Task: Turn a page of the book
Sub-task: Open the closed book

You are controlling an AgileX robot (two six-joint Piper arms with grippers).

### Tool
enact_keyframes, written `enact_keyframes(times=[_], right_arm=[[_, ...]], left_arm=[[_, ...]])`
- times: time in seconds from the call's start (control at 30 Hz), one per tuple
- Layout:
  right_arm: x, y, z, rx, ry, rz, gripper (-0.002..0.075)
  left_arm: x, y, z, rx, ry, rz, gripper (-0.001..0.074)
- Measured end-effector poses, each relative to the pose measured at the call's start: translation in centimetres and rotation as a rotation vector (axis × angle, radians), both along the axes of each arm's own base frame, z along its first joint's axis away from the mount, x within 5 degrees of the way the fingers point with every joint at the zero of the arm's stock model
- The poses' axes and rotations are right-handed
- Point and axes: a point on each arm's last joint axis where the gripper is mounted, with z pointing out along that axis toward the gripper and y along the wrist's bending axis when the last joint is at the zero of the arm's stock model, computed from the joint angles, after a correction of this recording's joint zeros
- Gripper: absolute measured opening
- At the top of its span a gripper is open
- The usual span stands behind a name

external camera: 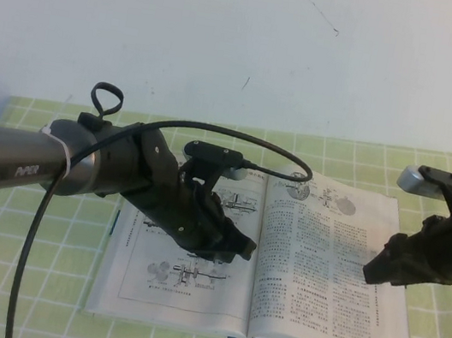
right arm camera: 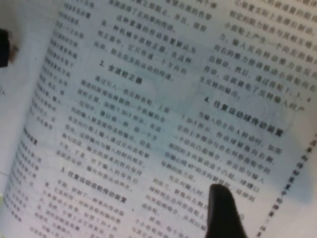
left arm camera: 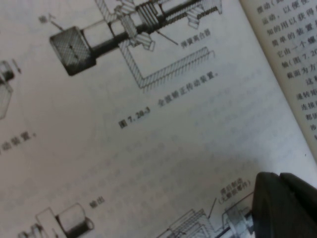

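the book (external camera: 278, 273) lies open and flat at lower centre, no leaf lifted, so the turn looks unstarted. the left gripper (external camera: 235, 244) hovers over its left page, the right gripper (external camera: 378, 272) over the right page's outer part; whether either's fingers are apart, i cannot tell.

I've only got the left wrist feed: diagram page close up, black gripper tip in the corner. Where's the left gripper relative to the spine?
Observer: In the high view the left gripper sits over the book's left page, just short of the spine.
Operator: And the right arm?
Observer: The right gripper is over the outer part of the right-hand page, near its edge.
Operator: Is that page lifted yet?
Observer: It looks flat in the high view. The right wrist view shows only text columns with one dark fingertip just above them; I can't tell if it touches.
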Motion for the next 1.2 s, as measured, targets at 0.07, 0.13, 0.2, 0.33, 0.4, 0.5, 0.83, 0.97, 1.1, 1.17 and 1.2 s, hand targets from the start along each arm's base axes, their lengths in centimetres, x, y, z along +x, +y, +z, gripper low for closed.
enact_keyframes(times=[0.07, 0.13, 0.2, 0.33, 0.4, 0.5, 0.83, 0.97, 1.1, 1.17, 1.2], right_arm=[[0.1, 0.0, -0.2, 0.003, 0.007, -0.003, 0.0388], [0.1, 0.1, -0.6, 0.008, 0.019, -0.004, 0.0388], [0.1, 0.1, -1.0, 0.016, 0.035, -0.008, 0.0388], [0.2, 0.3, -1.3, 0.037, 0.055, -0.013, 0.0387], [0.3, 0.4, -1.3, 0.046, 0.062, -0.019, 0.0387], [0.3, 0.5, -1.3, 0.066, 0.066, -0.035, 0.0387], [0.5, 0.7, -1.2, 0.103, 0.071, -0.066, 0.0387], [0.5, 0.8, -1.4, 0.107, 0.080, -0.072, 0.0387], [0.6, 0.8, -1.3, 0.108, 0.077, -0.073, 0.0368], [0.7, 0.8, -1.3, 0.106, 0.077, -0.065, 0.0349], [0.8, 0.8, -1.3, 0.105, 0.075, -0.063, 0.0337]], left_arm=[[0.0, 0.0, 0.0, 0.000, 0.001, 0.002, -0.0004], [0.0, 0.0, 0.0, -0.001, 0.002, 0.004, -0.0004], [0.0, 0.0, 0.0, -0.001, 0.002, 0.004, -0.0004], [0.0, 0.0, 0.0, -0.001, 0.003, 0.005, -0.0004], [0.0, 0.0, 0.0, -0.002, 0.005, 0.007, -0.0004], [0.0, 0.0, 0.0, -0.002, 0.005, 0.008, -0.0004], [0.0, 0.0, 0.0, -0.003, 0.009, 0.014, -0.0004], [0.0, 0.0, 0.0, -0.003, 0.009, 0.014, -0.0004], [0.0, 0.0, 0.0, -0.003, 0.009, 0.014, -0.0004], [0.0, 0.0, 0.0, -0.003, 0.009, 0.014, -0.0004], [0.0, 0.0, 0.0, -0.003, 0.009, 0.014, -0.0004]])
